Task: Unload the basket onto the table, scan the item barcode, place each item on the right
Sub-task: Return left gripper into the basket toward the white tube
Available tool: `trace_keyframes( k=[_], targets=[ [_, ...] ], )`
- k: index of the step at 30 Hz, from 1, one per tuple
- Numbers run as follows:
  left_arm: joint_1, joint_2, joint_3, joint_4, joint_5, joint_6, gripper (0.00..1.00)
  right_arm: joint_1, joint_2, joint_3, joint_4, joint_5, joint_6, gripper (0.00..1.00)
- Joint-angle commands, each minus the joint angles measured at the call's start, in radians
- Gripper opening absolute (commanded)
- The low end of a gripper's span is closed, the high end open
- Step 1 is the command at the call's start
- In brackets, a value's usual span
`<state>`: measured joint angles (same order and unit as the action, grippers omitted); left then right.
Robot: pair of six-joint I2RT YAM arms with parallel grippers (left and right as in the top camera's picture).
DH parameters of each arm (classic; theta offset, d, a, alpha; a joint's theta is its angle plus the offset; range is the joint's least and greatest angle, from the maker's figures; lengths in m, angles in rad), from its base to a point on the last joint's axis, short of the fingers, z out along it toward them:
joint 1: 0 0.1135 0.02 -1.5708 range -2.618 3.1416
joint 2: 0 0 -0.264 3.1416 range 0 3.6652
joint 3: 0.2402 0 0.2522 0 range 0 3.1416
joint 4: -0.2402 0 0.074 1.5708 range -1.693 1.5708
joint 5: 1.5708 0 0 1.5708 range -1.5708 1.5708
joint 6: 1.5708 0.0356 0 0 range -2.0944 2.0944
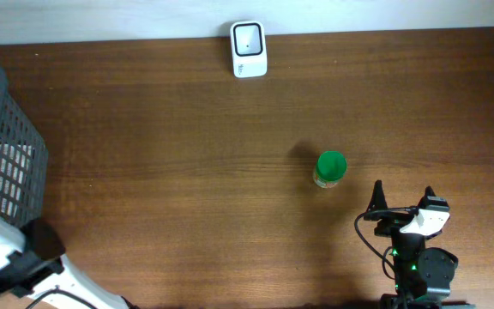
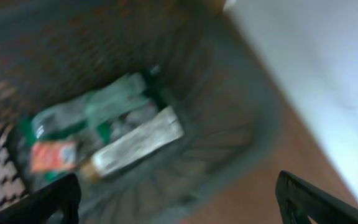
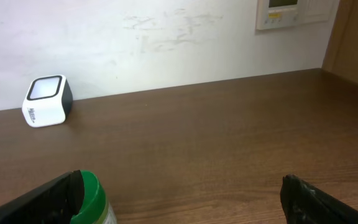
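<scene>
No scan is judged to have been made: nothing is held to the scanner [image 1: 249, 50], which stands at the far edge of the table [image 1: 144, 129] by the wall. The green-capped bottle [image 1: 330, 168] is found upright on the table, just ahead of the right gripper [image 1: 401, 199] and well apart from the scanner. The right gripper and the left gripper [image 2: 179, 202] are both seen with jaws spread wide and nothing held. Grasping, presenting the barcode and reading it are all left to do. The basket [image 1: 7, 146] is shown overhead from outside and partly inside. Its contents, several blurred packets [image 2: 135, 143], are disclosed by the left wrist view and, in small part, by the overhead view. The scanner's side is shown by the right wrist view only.
</scene>
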<state>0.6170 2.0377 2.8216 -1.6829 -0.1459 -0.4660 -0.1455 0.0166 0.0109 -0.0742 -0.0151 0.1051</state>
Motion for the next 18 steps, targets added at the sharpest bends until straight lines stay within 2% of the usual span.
trace_keyframes(
  k=[1, 5, 8, 11, 13, 18],
  targets=[
    [0.1, 0.007, -0.159, 0.008, 0.03, -0.005, 0.98, -0.005, -0.002, -0.005, -0.005, 0.012, 0.0, 0.98],
    [0.168, 0.007, -0.365, 0.089, 0.044, 0.094, 0.96, -0.005, -0.002, -0.005, -0.005, 0.012, 0.0, 0.98],
    [0.212, 0.007, -0.532, 0.207, 0.134, 0.212, 0.95, -0.005, -0.002, -0.005, -0.005, 0.012, 0.0, 0.98],
    [0.248, 0.007, -0.69, 0.328, 0.306, 0.412, 0.94, -0.005, -0.002, -0.005, -0.005, 0.012, 0.0, 0.98],
    [0.26, 0.007, -0.795, 0.401, 0.369, 0.531, 0.94, -0.005, -0.002, -0.005, -0.005, 0.012, 0.0, 0.98],
    [0.263, 0.008, -0.99, 0.589, 0.362, 0.609, 0.95, -0.005, -0.002, -0.005, -0.005, 0.012, 0.0, 0.98]
  ],
)
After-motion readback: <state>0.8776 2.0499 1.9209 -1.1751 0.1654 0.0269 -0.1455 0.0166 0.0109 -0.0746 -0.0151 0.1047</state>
